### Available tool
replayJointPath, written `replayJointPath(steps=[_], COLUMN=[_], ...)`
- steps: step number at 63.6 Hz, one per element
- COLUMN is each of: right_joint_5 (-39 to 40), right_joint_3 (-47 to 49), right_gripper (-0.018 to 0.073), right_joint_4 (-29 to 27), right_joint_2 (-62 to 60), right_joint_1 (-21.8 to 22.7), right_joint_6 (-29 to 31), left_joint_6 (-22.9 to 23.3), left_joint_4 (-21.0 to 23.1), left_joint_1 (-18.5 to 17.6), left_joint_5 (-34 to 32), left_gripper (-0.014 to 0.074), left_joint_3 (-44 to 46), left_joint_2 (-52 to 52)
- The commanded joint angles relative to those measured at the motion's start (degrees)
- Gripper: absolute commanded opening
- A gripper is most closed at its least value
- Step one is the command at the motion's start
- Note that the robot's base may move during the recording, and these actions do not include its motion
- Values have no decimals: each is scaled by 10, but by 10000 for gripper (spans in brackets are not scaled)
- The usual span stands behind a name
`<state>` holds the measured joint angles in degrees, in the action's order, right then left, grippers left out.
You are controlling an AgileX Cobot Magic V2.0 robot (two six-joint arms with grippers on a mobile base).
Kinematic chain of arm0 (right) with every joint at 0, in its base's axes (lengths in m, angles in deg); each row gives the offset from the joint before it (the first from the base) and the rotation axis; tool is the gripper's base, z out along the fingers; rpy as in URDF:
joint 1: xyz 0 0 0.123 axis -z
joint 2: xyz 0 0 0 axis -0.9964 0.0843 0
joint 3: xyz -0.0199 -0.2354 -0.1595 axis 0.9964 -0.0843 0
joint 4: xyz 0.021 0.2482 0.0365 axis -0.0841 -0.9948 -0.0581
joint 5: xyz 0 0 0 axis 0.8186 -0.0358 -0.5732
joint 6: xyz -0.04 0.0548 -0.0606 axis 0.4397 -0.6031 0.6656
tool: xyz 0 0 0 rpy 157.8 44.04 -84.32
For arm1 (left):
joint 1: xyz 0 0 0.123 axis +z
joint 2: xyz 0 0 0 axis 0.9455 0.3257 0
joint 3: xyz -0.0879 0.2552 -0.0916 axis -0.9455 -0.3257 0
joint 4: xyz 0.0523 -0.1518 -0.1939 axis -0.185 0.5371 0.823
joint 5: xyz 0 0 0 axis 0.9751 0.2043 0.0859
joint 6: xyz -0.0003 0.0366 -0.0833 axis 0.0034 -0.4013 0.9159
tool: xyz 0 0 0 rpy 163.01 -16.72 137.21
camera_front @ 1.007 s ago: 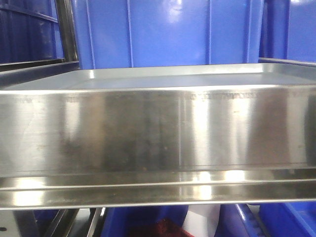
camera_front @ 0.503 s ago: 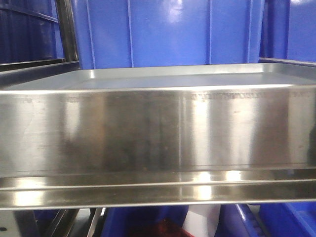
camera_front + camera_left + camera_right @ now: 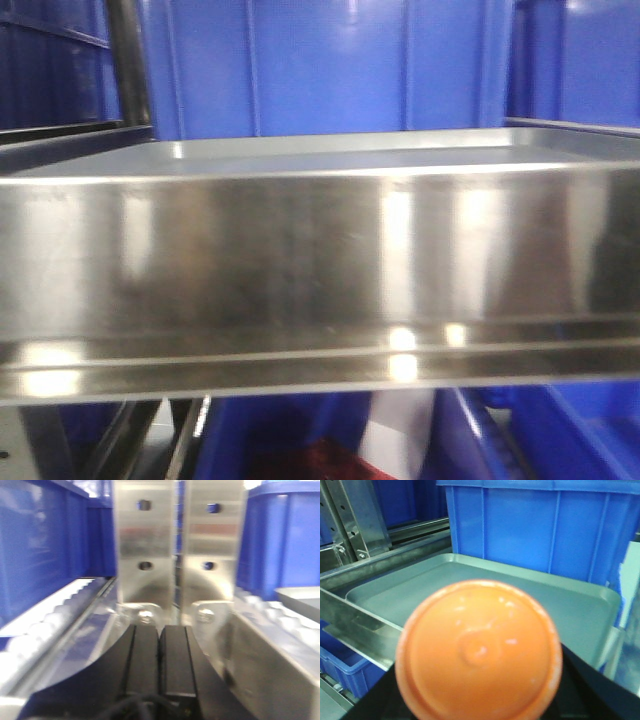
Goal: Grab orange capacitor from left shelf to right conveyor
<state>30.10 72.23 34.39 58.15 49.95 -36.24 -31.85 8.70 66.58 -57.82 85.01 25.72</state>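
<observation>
Squarely between right fingers (image 3: 592, 692) (orange capacitor (image 3: 479, 652))

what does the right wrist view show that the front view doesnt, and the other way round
Only the right wrist view: the capacitor, its orange end close up and filling much of the frame, and the tray's floor seen from above. Only the front view: the shelf with its tall shiny lip face-on. Both: the grey tray and the blue crates behind it.

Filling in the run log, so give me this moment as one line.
left gripper: shut, empty | right gripper: shut on capacitor | capacitor: held near tray | conveyor: in view
</observation>
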Motion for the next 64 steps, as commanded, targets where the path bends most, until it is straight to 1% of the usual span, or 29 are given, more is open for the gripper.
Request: replayJointPath(steps=[1, 64], right_joint_5=[51, 51], right_joint_3=[14, 14], right_gripper=[54, 54], right_joint_4=[6, 6], right_joint_2=[5, 5], right_joint_1=[2, 2], right_joint_6=[4, 4], left_joint_6=[0, 0], left_joint_4=[3, 3], left_joint_1=[-1, -1], left_joint_5=[-48, -48], left_gripper=[-105, -105], left_joint_3=[4, 4], left_joint_2=[6, 6])
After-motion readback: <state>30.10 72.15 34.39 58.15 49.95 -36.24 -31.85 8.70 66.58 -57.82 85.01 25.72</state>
